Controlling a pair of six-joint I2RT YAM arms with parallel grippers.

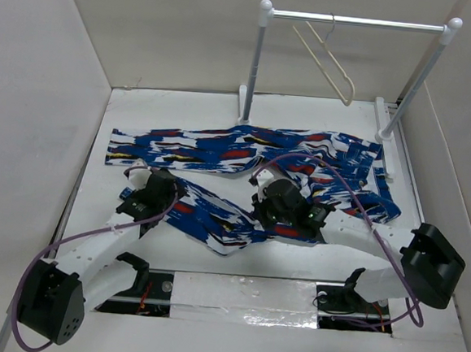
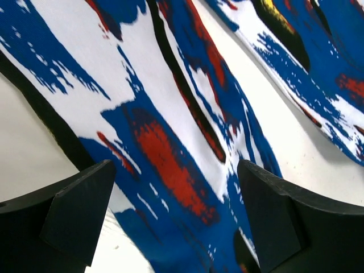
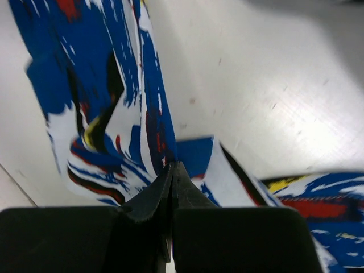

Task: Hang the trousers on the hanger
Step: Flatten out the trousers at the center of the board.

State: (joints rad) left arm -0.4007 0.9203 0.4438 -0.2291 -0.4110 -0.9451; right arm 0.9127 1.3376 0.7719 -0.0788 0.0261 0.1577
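Note:
The trousers (image 1: 221, 149), bright blue with white, red, black and yellow patches, lie spread on the white table, one leg along the back and one leg slanting to the front middle. The cream-white hanger (image 1: 330, 63) hangs by its hook from the rail. My left gripper (image 1: 166, 188) is open low over the front leg, whose fabric (image 2: 170, 159) lies between its fingers (image 2: 77, 210). My right gripper (image 1: 260, 201) is shut on a fold of the trousers (image 3: 153, 131), pinched at the fingertips (image 3: 172, 166).
The white-posted garment rail (image 1: 358, 21) stands at the back right on two feet (image 1: 243, 103). White walls close in left, back and right. A purple cable (image 1: 348, 193) loops over the right arm. A taped gap runs along the near table edge (image 1: 242, 295).

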